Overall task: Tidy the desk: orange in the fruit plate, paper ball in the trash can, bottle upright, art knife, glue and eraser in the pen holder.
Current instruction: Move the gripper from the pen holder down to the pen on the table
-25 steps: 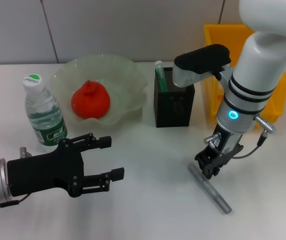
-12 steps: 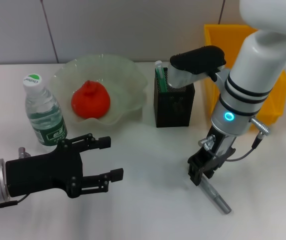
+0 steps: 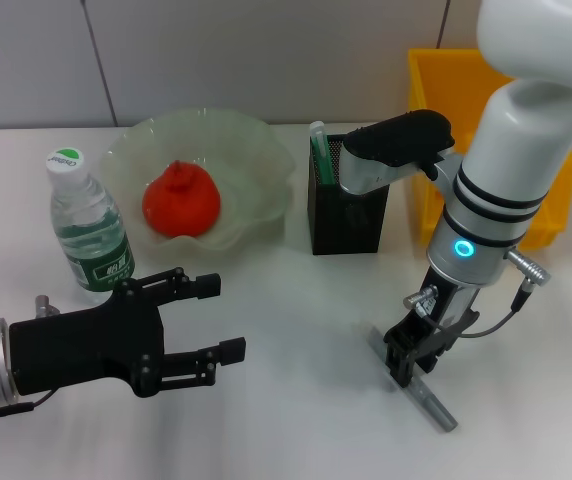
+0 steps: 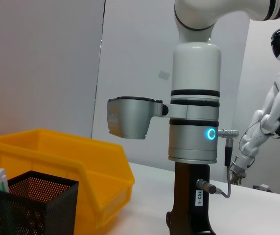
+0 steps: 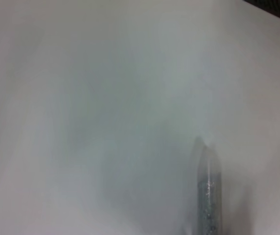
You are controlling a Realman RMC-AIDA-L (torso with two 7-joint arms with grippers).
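Note:
The grey art knife (image 3: 431,398) lies on the white table at the front right; its end shows in the right wrist view (image 5: 207,196). My right gripper (image 3: 411,362) points straight down and sits on the knife's near-middle. The orange (image 3: 180,200) lies in the fruit plate (image 3: 261,150). The bottle (image 3: 86,235) stands upright at the left. The green glue (image 3: 318,145) stands in the black pen holder (image 3: 346,215). The yellow trash can (image 3: 556,200) is behind my right arm. My left gripper (image 3: 224,318) is open and empty at the front left. Eraser and paper ball are out of view.
The left wrist view shows my right arm (image 4: 194,122) upright, with the trash can (image 4: 57,161), the pen holder (image 4: 32,205) and the glue (image 4: 0,178) beside it. A grey wall runs behind the table.
My right gripper has come down and forward along the art knife, toward its middle. The knife has shifted slightly. The left arm has not moved.

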